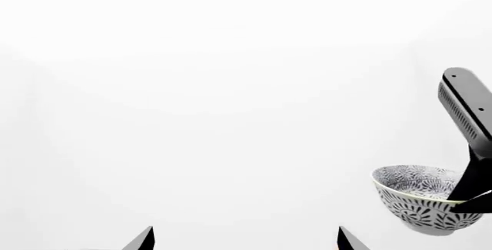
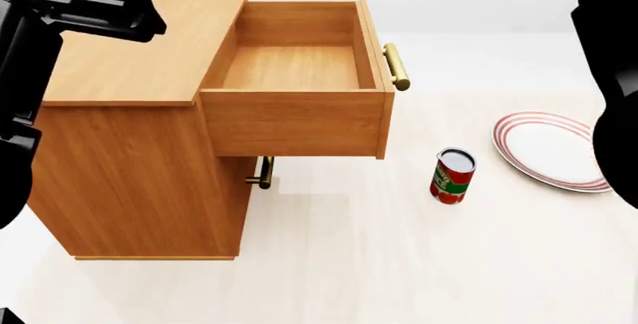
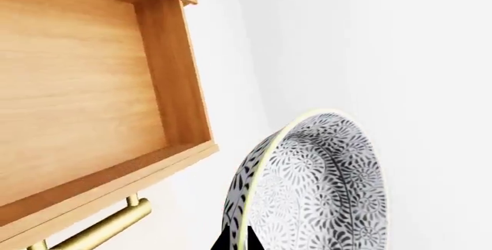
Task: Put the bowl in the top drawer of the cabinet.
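Observation:
The bowl [image 3: 323,186], white with a dense blue-grey pattern, hangs tilted in the air, my right gripper [image 3: 239,235] shut on its rim. It sits just beyond the brass-handle front of the top drawer [image 3: 77,88]. The left wrist view shows the same bowl [image 1: 427,198] held by the right arm [image 1: 469,117]. The head view hides the bowl. There the top drawer [image 2: 294,66] of the cabinet [image 2: 130,152] stands pulled out and empty. My left gripper [image 1: 246,235] is open with nothing between its fingers, and its arm [image 2: 100,3] is above the cabinet top.
A red-labelled can [image 2: 453,176] stands on the table to the right of the cabinet. A red-rimmed white plate [image 2: 553,148] lies further right. The lower drawer's small brass handle [image 2: 261,172] shows under the open drawer. The right arm [image 2: 613,78] fills the view's right edge.

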Controlling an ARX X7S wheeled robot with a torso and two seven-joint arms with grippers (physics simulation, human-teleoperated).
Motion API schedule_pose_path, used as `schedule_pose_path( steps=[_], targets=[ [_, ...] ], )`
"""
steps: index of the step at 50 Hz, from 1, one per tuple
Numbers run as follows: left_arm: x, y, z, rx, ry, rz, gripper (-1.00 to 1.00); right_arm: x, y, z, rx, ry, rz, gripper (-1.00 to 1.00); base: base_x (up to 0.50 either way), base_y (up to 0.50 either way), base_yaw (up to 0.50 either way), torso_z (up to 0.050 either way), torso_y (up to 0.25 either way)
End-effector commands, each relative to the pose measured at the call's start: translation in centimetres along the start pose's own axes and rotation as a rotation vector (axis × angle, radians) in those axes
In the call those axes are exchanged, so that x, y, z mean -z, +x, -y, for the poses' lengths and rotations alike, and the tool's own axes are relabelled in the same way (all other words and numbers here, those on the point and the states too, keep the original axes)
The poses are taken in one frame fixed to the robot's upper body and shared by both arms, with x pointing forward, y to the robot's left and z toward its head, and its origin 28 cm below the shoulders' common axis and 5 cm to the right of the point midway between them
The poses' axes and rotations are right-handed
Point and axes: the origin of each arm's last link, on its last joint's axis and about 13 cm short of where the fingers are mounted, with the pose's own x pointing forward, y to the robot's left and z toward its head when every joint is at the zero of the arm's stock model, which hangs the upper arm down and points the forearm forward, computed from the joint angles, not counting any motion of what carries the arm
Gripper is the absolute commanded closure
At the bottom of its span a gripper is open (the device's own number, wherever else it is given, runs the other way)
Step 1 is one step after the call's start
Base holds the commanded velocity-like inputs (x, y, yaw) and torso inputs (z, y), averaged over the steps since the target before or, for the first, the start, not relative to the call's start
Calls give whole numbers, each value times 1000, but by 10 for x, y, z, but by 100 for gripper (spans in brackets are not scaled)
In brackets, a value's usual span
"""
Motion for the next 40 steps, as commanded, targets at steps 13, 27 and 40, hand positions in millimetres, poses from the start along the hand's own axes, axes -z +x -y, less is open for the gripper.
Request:
schedule_pose_path(
  steps=[13, 27, 40],
  targets=[
    [0, 0, 0, -39, -1, 8, -100, -45, 21, -19, -139, -94, 256, 100, 0, 0, 0, 0, 1],
    [0, 0, 0, -47, -6, 9, -100, -49, 24, -23, -203, -100, 248, 100, 0, 0, 0, 0, 0],
    [0, 0, 0, -42, -16, 24, -100, -51, 26, -28, -283, -109, 207, 100, 0, 0, 0, 0, 0]
  ],
)
